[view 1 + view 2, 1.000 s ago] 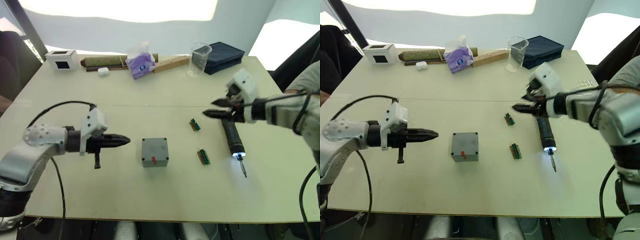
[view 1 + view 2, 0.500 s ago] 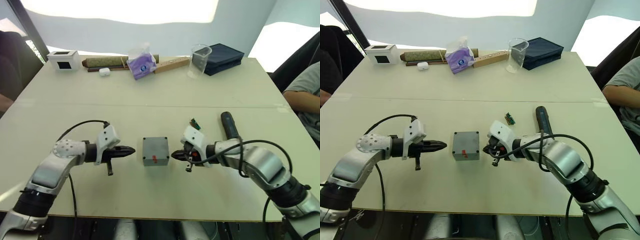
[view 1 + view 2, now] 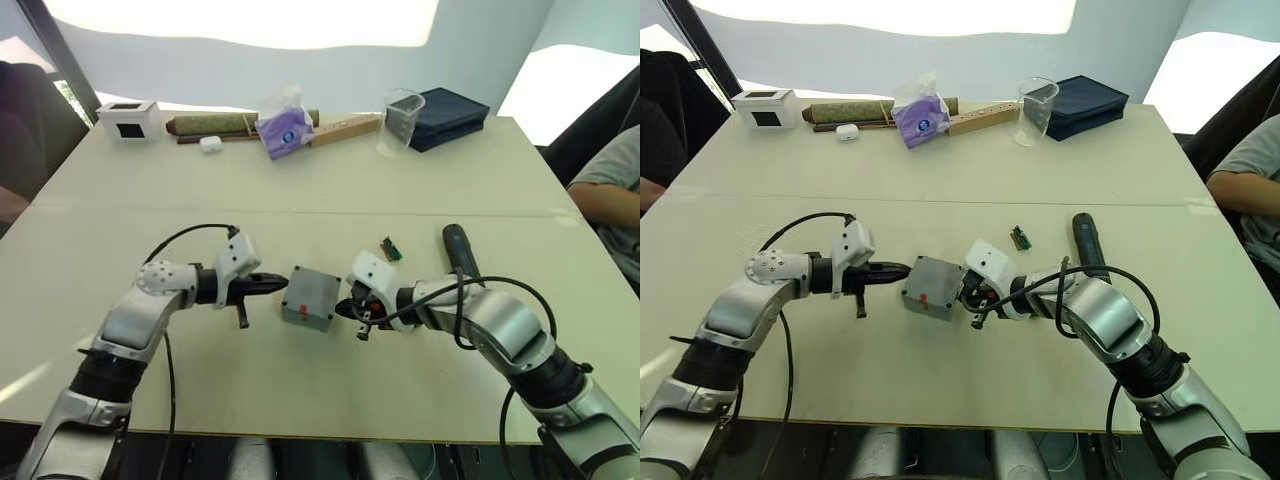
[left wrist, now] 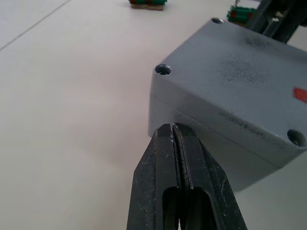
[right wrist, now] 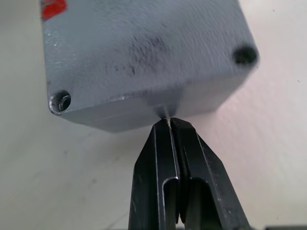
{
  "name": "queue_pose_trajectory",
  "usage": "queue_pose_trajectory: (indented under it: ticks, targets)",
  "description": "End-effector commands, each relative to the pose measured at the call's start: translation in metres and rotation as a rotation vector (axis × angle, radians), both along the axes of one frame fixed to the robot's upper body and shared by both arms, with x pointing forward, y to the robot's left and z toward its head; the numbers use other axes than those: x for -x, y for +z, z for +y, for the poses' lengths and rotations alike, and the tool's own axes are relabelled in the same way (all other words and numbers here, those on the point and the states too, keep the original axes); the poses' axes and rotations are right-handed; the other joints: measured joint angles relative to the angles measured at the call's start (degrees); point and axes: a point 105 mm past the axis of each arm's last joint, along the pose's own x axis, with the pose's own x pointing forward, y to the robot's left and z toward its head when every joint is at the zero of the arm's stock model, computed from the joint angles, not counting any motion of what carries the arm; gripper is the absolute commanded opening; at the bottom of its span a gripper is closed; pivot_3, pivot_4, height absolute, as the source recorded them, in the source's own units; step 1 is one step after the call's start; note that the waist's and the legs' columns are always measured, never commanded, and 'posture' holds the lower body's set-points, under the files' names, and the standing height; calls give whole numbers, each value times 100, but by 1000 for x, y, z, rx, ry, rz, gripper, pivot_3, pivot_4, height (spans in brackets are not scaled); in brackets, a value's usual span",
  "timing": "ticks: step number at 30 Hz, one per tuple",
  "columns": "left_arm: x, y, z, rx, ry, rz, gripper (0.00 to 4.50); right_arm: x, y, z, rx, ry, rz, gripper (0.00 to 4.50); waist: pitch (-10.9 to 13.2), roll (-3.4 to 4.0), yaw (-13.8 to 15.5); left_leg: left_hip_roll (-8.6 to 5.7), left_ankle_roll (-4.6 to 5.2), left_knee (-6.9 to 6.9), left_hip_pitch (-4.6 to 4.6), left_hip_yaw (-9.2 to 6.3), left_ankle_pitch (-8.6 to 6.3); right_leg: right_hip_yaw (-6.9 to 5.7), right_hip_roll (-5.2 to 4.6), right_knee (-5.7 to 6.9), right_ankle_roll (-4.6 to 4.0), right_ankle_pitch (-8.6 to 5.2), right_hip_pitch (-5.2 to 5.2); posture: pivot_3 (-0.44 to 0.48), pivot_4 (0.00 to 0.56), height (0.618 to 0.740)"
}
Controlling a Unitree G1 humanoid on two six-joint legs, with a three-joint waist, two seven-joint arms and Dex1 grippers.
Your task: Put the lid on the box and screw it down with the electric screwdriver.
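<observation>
Box [image 3: 308,297] mid-counter [image 3: 300,200], squeezed between left end effector [image 3: 284,284] and right end effector [image 3: 342,310], both pressed together, tips against opposite sides. Electric screwdriver [image 3: 459,251] lies near right arm.

A: What's different from a second ago?

B: Both arms have come in on the box [image 3: 309,298]. The left gripper [image 3: 280,284], then well off to the box's left, now has its closed tips at the box's left side. The right gripper [image 3: 344,309], which hovered over the electric screwdriver [image 3: 458,250] a second ago, has left it and now presses its closed tips against the box's right side.

A: Did the box itself move?

B: Yes. It sat square on the table [image 3: 330,190] half a second ago; now it is turned and tilted, its red mark [image 3: 925,297] still on top.
</observation>
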Motion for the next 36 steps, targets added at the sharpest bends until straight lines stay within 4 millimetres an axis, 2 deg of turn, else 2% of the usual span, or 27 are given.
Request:
queue_pose_trajectory:
  ticks: [1,5,9,13,18,22,26,30,36]
  targets:
    - [-3,2,-13,0,-42,-30,0,5,22,15,-51,64,-66,9,0,0,-13,0,0,0,0,0,0,0,0,0,0,0,0,0,150,740]
    - [-13,0,-11,2,-17,-30,0,9,23,16,-33,74,-57,9,0,0,-15,0,0,0,0,-2,0,-1,1,1,0,0,-1,0,150,740]
    - [-16,-6,1,-38,-3,-27,0,10,30,13,-21,65,-72,9,0,0,-17,0,0,0,0,-2,0,0,0,1,0,0,-1,0,150,740]
    - [-12,-9,18,-85,-2,-16,0,5,39,1,-1,21,-107,9,0,0,-14,0,-1,0,0,-2,0,-2,0,2,0,0,-1,0,150,740]
    - [29,-9,36,-129,-134,67,0,-6,43,-24,26,-57,-126,9,-1,3,-31,3,-1,-3,-1,0,0,-1,0,1,0,0,-4,0,150,740]
    - [45,-8,38,-132,-170,97,0,-20,41,-31,26,-111,-148,9,-2,1,-6,3,-2,-2,1,-2,1,-5,-1,4,-1,0,-1,0,150,740]
    - [42,-7,30,-113,-144,74,0,-33,35,-20,-35,-123,-142,9,-3,0,-9,0,-2,4,2,-1,1,-5,-3,4,0,0,4,0,150,740]
    - [36,-4,23,-84,-122,50,0,-32,27,-4,-65,-76,-116,9,-3,0,-12,0,-2,2,0,-4,1,-5,0,6,0,0,1,0,150,740]
    - [25,-2,13,-85,-104,11,0,-25,18,5,-49,-21,-91,9,-3,0,-13,0,-2,3,1,-3,1,-5,-1,6,0,0,2,0,150,740]
